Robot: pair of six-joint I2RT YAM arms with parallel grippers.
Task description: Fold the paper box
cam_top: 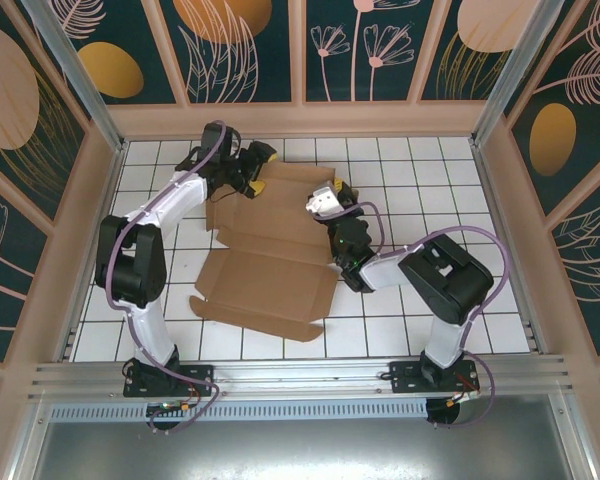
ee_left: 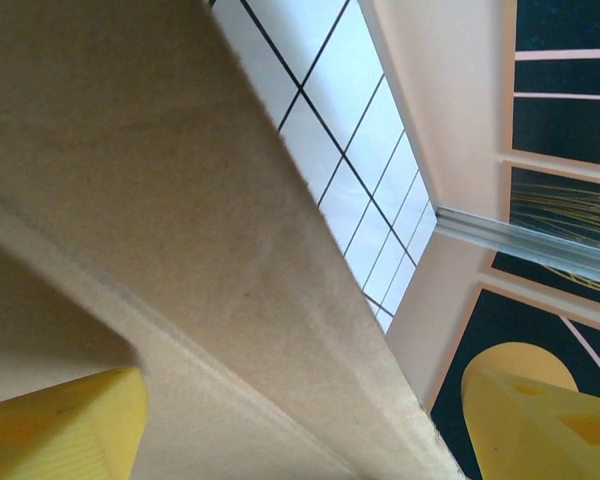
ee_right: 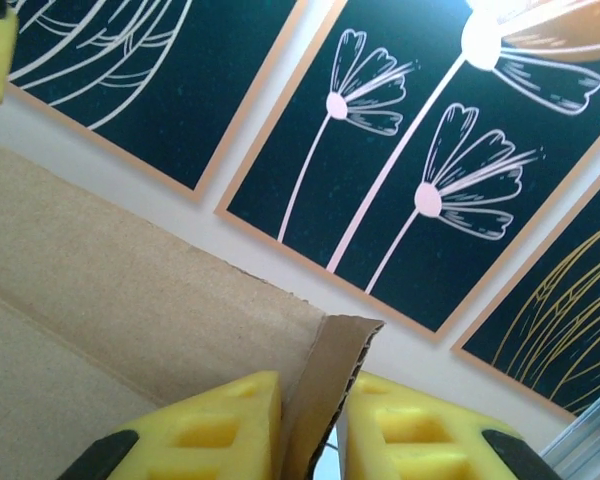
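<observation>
Cardboard sheet seen from above: the paper box [cam_top: 270,265] lies open on the desk [cam_top: 430,170], long axis near-to-far, left end effector [cam_top: 258,172] at its far-left flap, right end effector [cam_top: 325,197] at the far-right. Left wrist: fingers [ee_left: 60,430] spread, a flap between them. Right wrist: fingers [ee_right: 215,430] pinch a flap's edge.

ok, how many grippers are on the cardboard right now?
2. The left gripper straddles a raised panel at the paper box far-left corner, jaws wide; the right gripper pinches a flap on its far-right side.
</observation>
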